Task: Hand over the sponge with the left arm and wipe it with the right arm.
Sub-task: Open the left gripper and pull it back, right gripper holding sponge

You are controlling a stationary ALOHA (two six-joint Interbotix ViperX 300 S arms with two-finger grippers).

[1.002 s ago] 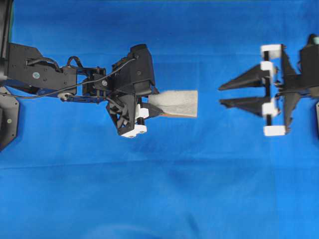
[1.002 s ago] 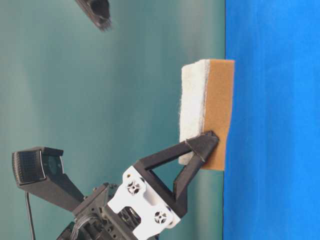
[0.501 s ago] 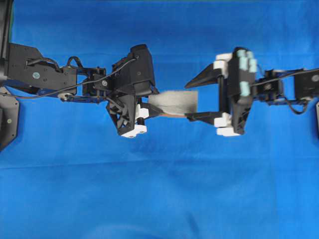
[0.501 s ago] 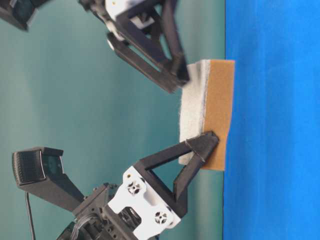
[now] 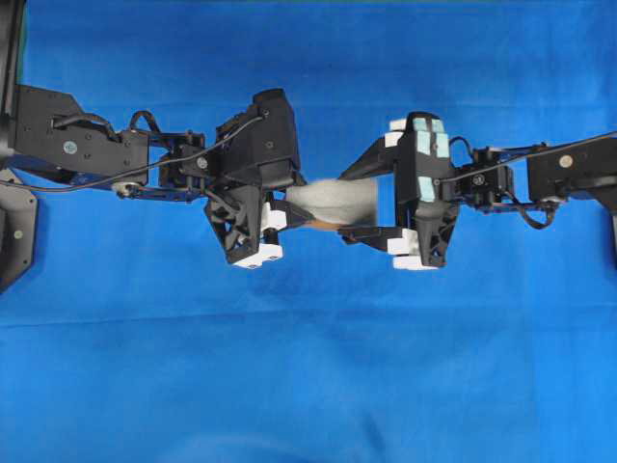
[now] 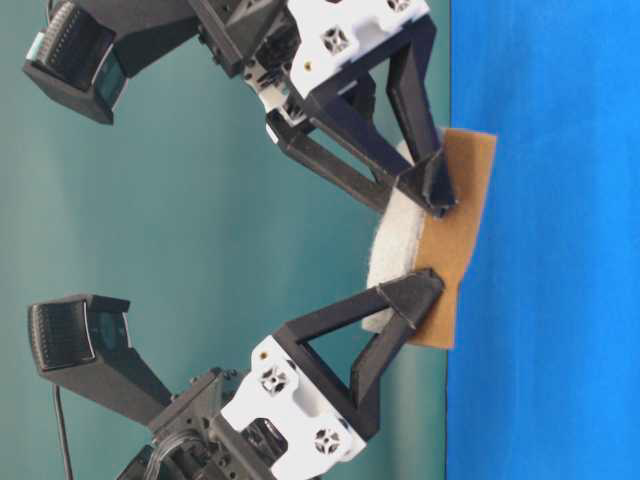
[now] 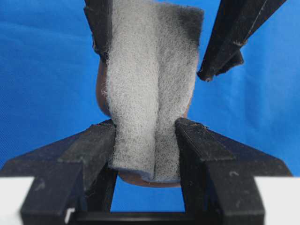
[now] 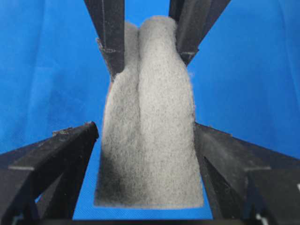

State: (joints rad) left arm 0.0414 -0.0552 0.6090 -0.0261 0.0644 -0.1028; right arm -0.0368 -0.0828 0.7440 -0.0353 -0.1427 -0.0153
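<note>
Overhead: the left arm (image 5: 253, 214) is pinching the sponge (image 5: 333, 201) above the blue worktop (image 5: 308, 367), offering its free end.

Table-level: the right arm (image 6: 420, 190) is straddling that end, jaws spread wide.

Wrist views: sponge creasing under the left jaws' squeeze.

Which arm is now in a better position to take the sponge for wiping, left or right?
The right. Its gripper is open, with fingers on both sides of the free end of the sponge, so it likely only needs to close. The left gripper already squeezes the other end.
</note>
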